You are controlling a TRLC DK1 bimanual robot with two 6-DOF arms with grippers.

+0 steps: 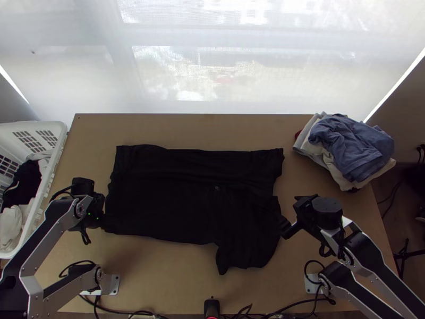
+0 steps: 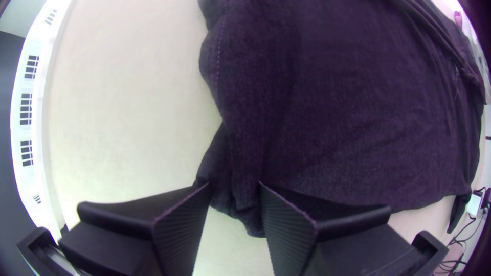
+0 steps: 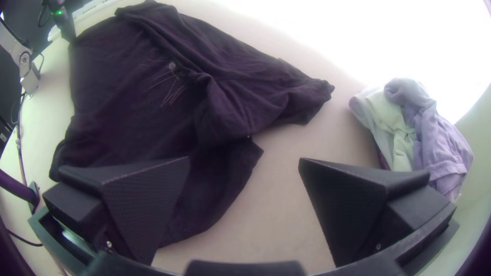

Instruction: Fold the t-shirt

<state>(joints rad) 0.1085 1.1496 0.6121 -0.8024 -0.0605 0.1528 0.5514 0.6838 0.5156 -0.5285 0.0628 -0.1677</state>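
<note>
In the top view, the t-shirt (image 1: pixel 159 196) lies spread but rumpled on the table (image 1: pixel 170 276), beside the basket (image 1: pixel 32 126). Its long axis runs away from the basket, the hem probably at the near end and the neck at the far. This looks like flattening, before fold 1.

In the left wrist view, the left gripper (image 2: pixel 235 185) is at the end nearest the basket, 2 fingers parted around bunched cloth.

In the right wrist view, the right gripper (image 3: pixel 244 159) is spread wide at the end farthest from the basket; next it should pinch and straighten that end.
</note>
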